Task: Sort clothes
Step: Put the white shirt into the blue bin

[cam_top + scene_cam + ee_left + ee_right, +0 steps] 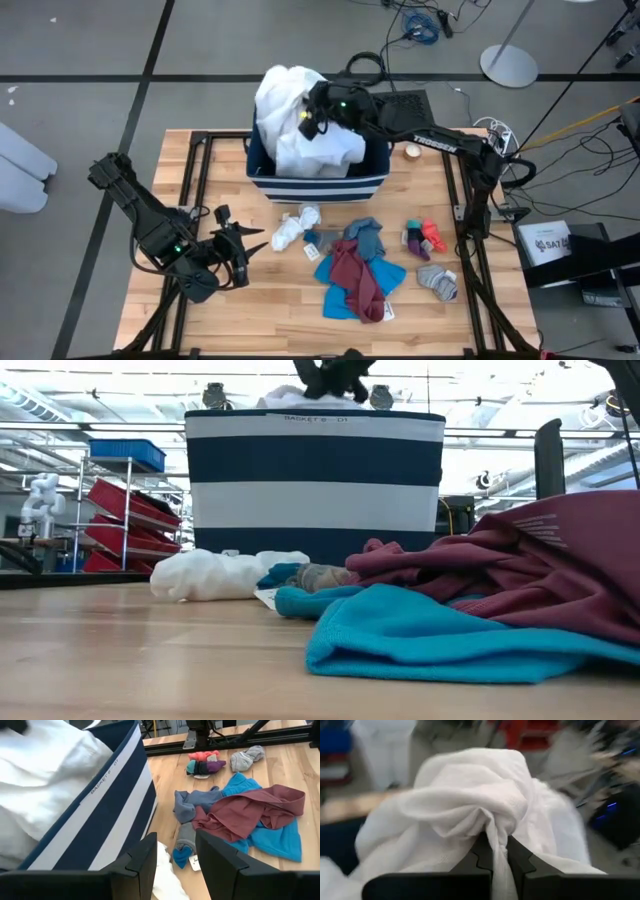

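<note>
Two arms are at the counter [270, 310]. The right gripper [312, 118] is over the striped bin [320, 183], pinching a big white cloth [470, 805] that hangs into it. The left gripper [248, 250] waits with its fingers apart, near a small white piece [293, 228]. The maroon [355, 275] and blue clothes [345, 298] and socks [437, 282] lie in front of the bin.

A wooden tabletop [270, 300] carries a navy striped bin [318, 186], a white bundle [295, 228], maroon and blue garments [357, 280], and small socks [437, 281].
</note>
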